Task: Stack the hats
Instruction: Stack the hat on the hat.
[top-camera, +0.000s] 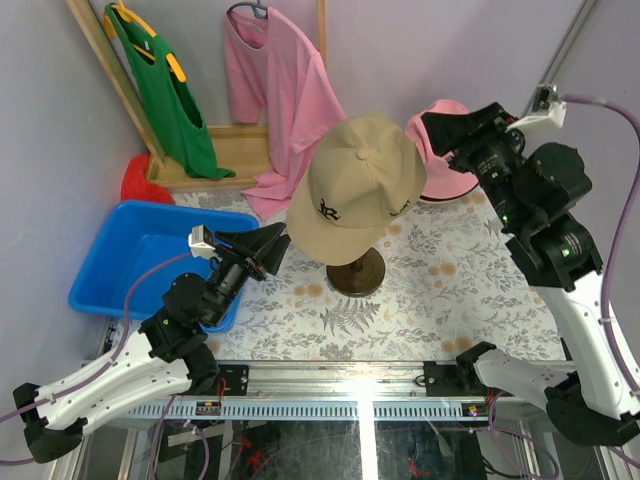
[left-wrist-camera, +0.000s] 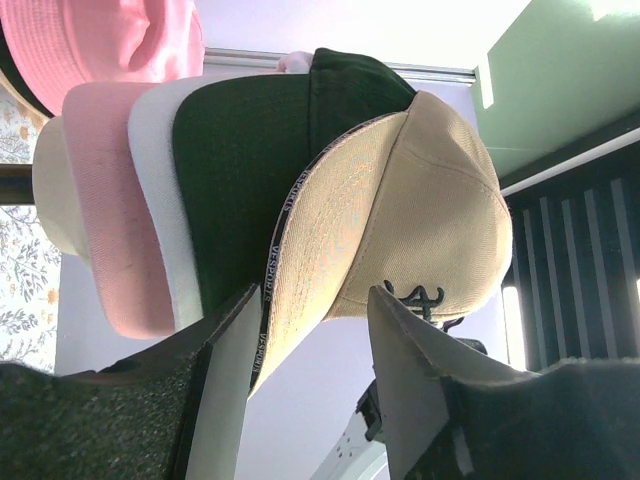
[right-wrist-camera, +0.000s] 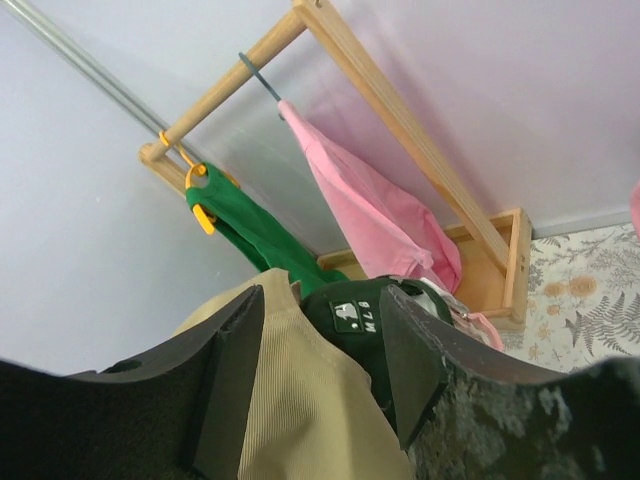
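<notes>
Jaws of the left gripper (left-wrist-camera: 310, 305) stand apart either side of the brim tip of the tan fabric cap with dark lettering (left-wrist-camera: 420, 210), stacked over the dark green cap (left-wrist-camera: 250, 170) and pink cap (left-wrist-camera: 110, 210), while the right gripper's (right-wrist-camera: 320, 300) jaws stand apart at that stack's back, the pink bucket hat (top-camera: 447, 182) just beside them.

pink shirt (top-camera: 285, 100) crowds behind tan cap (top-camera: 362, 185); table (top-camera: 450, 300) front open.
</notes>
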